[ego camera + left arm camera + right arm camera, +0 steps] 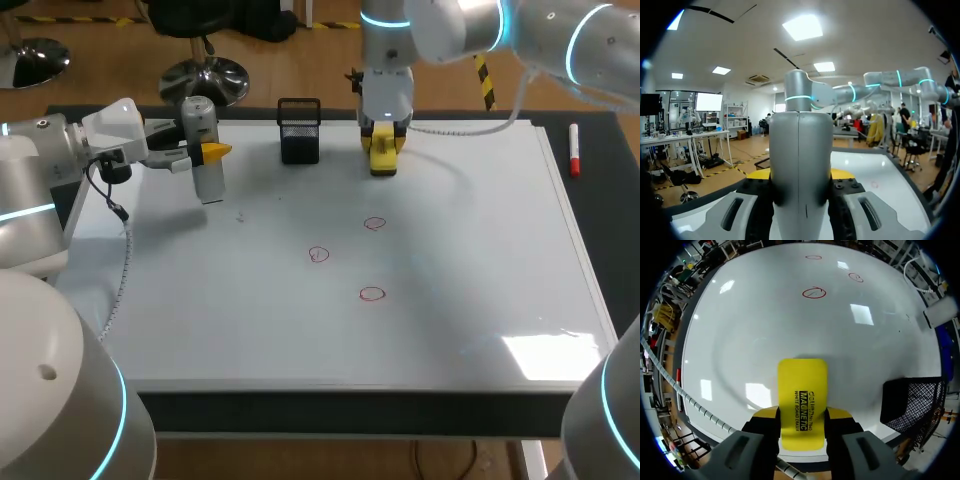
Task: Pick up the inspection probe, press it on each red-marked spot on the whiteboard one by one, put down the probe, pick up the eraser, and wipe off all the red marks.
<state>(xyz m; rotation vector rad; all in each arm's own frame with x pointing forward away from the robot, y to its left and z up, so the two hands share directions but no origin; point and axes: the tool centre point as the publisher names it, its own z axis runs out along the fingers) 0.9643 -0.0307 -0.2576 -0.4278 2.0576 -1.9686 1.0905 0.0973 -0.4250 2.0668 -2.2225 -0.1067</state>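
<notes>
The inspection probe (203, 150), a grey upright cylinder, stands over the far left of the whiteboard (450, 330). My left gripper (215, 152) is shut on its side, and in the left wrist view the probe (800, 150) fills the gap between the fingers of that gripper (800, 175). The yellow eraser (383, 158) lies at the board's far edge with my right gripper (384, 140) shut on it. In the right wrist view both yellow tips of the gripper (802, 415) press the eraser (802, 390) from two sides. Three red circles (375, 224) (319, 255) (372, 294) mark the board's middle.
A black mesh basket (299, 130) stands at the far edge between the two grippers. A red marker (574, 150) lies off the board's right side. A white cable (470, 128) runs along the far edge behind the right arm.
</notes>
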